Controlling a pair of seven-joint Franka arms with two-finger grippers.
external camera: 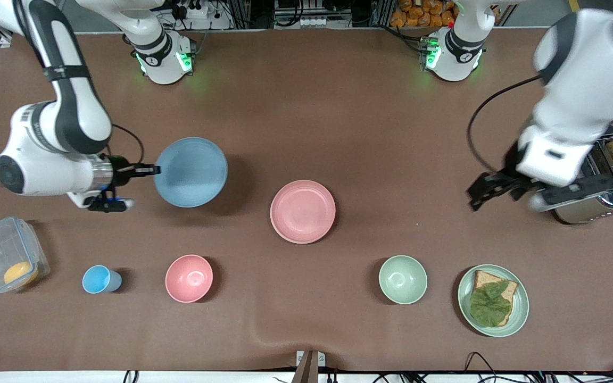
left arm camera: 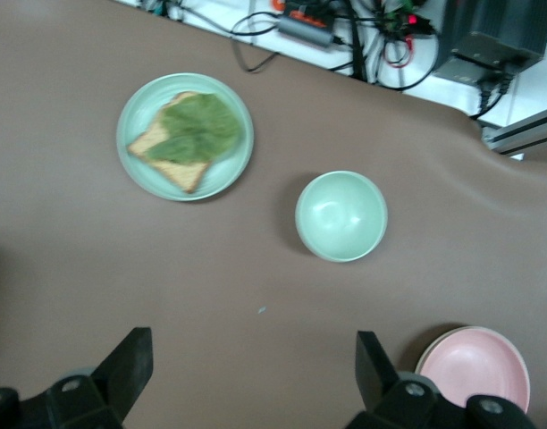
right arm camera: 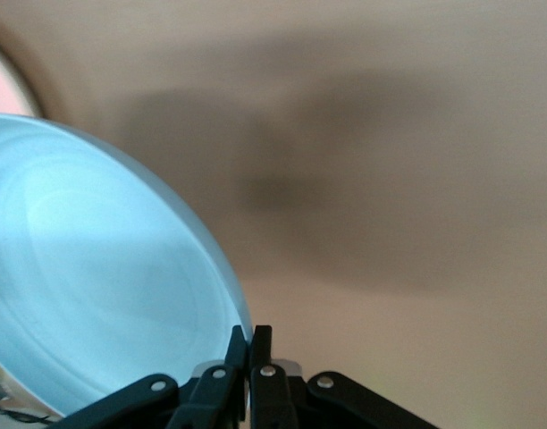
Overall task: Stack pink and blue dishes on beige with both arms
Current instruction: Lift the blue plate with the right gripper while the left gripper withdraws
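My right gripper point(external camera: 155, 170) point(right arm camera: 253, 344) is shut on the rim of the dusty blue plate point(external camera: 190, 172) point(right arm camera: 104, 286). It holds the plate off the table, over the right arm's end, and a shadow shows under it. The pale pink plate point(external camera: 303, 211) point(left arm camera: 475, 366) lies flat at the table's middle. My left gripper point(external camera: 485, 194) point(left arm camera: 254, 357) hangs open and holds nothing, over bare table beside the toaster. No beige plate shows in any view.
A toaster point(external camera: 602, 186) holding a slice of bread stands at the left arm's end. Along the edge nearest the front camera sit a green plate with bread and lettuce point(external camera: 493, 300) point(left arm camera: 185, 136), a green bowl point(external camera: 403, 279) point(left arm camera: 340, 215), a pink bowl point(external camera: 189, 278), a blue cup point(external camera: 99, 279) and a clear box point(external camera: 8, 260).
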